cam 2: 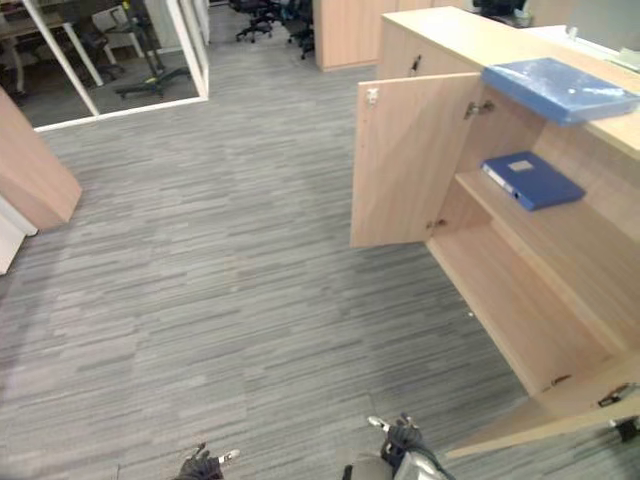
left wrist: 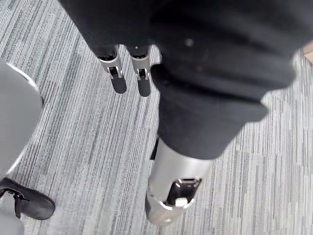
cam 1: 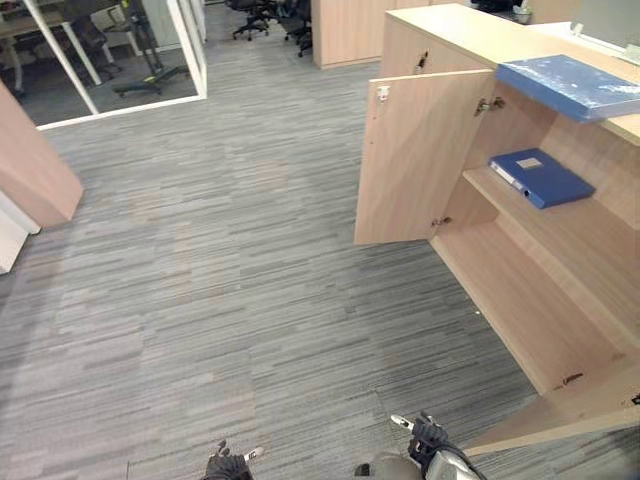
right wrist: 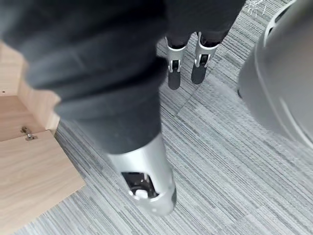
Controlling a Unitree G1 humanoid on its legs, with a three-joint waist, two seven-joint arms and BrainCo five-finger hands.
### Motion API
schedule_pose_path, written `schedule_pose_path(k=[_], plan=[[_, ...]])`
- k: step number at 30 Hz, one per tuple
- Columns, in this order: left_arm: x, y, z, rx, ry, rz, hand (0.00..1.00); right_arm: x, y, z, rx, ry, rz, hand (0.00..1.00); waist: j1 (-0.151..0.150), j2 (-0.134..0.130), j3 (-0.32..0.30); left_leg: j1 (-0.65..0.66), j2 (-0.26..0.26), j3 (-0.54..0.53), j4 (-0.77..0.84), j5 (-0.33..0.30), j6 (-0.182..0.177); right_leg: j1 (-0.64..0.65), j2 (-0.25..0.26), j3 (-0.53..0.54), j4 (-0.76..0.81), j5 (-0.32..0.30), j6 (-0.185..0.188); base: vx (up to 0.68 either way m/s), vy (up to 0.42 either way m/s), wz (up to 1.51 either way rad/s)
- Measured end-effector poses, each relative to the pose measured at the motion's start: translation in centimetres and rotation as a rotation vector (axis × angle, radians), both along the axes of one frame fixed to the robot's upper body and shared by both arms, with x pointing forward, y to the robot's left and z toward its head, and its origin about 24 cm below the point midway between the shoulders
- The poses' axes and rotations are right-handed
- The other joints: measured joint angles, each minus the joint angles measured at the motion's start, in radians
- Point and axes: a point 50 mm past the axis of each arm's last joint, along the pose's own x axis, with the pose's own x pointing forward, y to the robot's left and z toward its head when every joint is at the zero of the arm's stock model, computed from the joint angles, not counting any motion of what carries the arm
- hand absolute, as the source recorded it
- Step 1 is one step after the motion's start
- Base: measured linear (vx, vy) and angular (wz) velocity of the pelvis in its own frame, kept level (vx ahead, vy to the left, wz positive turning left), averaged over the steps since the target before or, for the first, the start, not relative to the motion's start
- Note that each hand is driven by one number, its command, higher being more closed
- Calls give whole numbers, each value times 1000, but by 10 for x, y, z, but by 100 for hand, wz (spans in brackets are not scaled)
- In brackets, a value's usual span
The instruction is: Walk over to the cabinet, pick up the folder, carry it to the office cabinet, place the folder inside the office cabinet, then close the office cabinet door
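The office cabinet [cam 1: 560,250] stands at the right with both doors open: one door [cam 1: 420,160] swings out over the carpet, the other [cam 1: 570,415] reaches toward me at the lower right. A dark blue folder [cam 1: 541,178] lies flat on the upper shelf inside. A lighter blue folder [cam 1: 572,85] rests on the cabinet's top, overhanging its edge. My left hand [cam 1: 228,465] and right hand [cam 1: 430,440] hang low at the bottom edge, apart from the cabinet. In the wrist views the left hand [left wrist: 117,78] and right hand [right wrist: 174,68] point straight fingers at the carpet and hold nothing.
Grey striped carpet [cam 1: 220,280] spreads to the left of the cabinet. A wooden panel [cam 1: 30,160] stands at the far left, a glass partition [cam 1: 110,50] at the back left, office chairs [cam 1: 270,20] and another wooden unit [cam 1: 350,30] at the back.
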Motion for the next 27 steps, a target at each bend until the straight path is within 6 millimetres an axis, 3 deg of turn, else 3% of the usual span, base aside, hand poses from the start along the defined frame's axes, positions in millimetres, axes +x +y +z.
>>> schedule_pose_path(k=[3, 6, 8, 9, 11, 13, 14, 15, 17, 20, 25, 27], plan=[[-6, 8, 1, 11, -5, 59, 0, -9, -5, -2, 9, 13, -53, 0, 8, 7, -1, -264, 93, -77, 572, 71, -12, 140, 83, 6, -127, 27, -43, 268, -157, -12], [-1, 13, 6, 26, -47, 77, 0, -18, -6, -5, 9, 38, -67, 0, 40, -7, 4, -392, 84, -40, 698, 13, 12, 236, 100, 86, -197, 15, -71, 277, 9, -64], [1, 14, 7, 27, -66, 86, 0, -19, -6, -5, 6, 51, -53, 0, 60, -10, 6, -462, 57, -31, 646, -42, 25, 277, 83, 150, -219, 17, -63, 390, 143, -113], [2, 15, 9, 33, -77, 88, 0, -20, -4, -6, 7, 66, -39, 0, 74, -17, 10, -486, 36, -22, 548, -79, 25, 299, 59, 197, -225, 20, -45, 332, 188, -124], [6, 15, 10, 37, -91, 79, 0, -20, -1, -7, 13, 70, -31, 0, 77, -31, 20, -507, -8, -33, 350, -86, 21, 341, 7, 253, -242, -1, -12, 350, 270, -100], [8, 14, 10, 37, -97, 71, 0, -20, 0, -7, 17, 72, -28, 0, 78, -31, 20, -531, -36, -94, 157, -54, 13, 371, -32, 289, -265, -32, 25, 374, 347, -71], [8, 14, 10, 38, -98, 76, 0, -20, 2, -7, 17, 73, -16, 0, 82, -32, 18, -521, -48, -106, 121, 67, -3, 390, -54, 315, -263, -60, 47, 310, 307, -53], [8, 16, 11, 42, -99, 80, 0, -20, 5, -8, 21, 74, -6, 0, 84, -36, 13, -513, -61, -94, 124, 75, 8, 390, -65, 330, -254, -64, 52, 386, 349, -52], [7, 23, 11, 62, -96, 85, 0, -12, 22, -7, 33, 62, 90, 0, 82, -70, 4, -495, -94, -70, 127, 13, 34, 343, -83, 366, -191, -26, 26, 406, 326, -37], [-1, 25, 8, 53, -69, 125, 0, -12, 31, -8, 46, 73, 129, 0, 86, -79, -25, -448, -108, -8, 152, -27, 75, 344, -116, 442, -165, 26, 25, 425, 285, -47], [-13, 27, 3, 34, -12, 146, 0, -12, 30, -8, 73, 73, 90, 0, 110, -77, -83, -366, -139, 8, 96, -29, 79, 324, -178, 507, -186, 124, 53, 242, 122, -81], [-17, 25, 2, 23, 0, 146, 0, -26, 23, -11, 71, 101, 44, 0, 108, -77, -103, -289, -149, 11, 39, -29, 79, 277, -179, 515, -58, 141, 75, 226, 30, -77]])
